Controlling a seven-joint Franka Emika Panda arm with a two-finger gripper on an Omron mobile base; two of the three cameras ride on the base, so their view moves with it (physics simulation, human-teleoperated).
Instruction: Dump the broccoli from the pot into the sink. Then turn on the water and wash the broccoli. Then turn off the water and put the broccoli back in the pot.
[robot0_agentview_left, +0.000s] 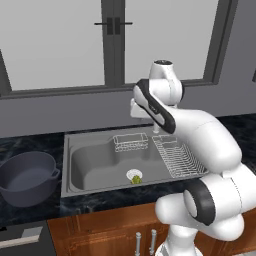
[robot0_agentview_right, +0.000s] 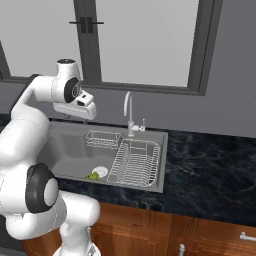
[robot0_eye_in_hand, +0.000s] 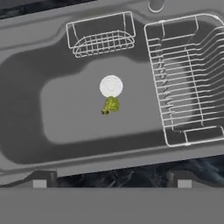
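The broccoli (robot0_eye_in_hand: 110, 105) is a small yellow-green floret lying on the sink floor (robot0_eye_in_hand: 70, 100), touching the near side of the white-rimmed drain (robot0_eye_in_hand: 111, 85). It also shows as the broccoli (robot0_agentview_left: 135, 180) and the broccoli (robot0_agentview_right: 92, 176) in the base views. The dark blue-grey pot (robot0_agentview_left: 27, 177) stands upright with nothing in it on the counter left of the sink (robot0_agentview_left: 95, 162). My gripper (robot0_eye_in_hand: 111, 183) hangs high above the basin, looking down at the floret, open with nothing between its fingers. The chrome gooseneck faucet (robot0_agentview_right: 128, 112) gives no stream.
A small wire basket (robot0_eye_in_hand: 101, 35) sits at the sink's back wall and a long wire dish rack (robot0_eye_in_hand: 188, 78) takes up its right side. Dark marbled countertop (robot0_agentview_right: 210, 165) runs to the right. A window wall stands behind the sink, wooden cabinets (robot0_agentview_left: 100, 230) below.
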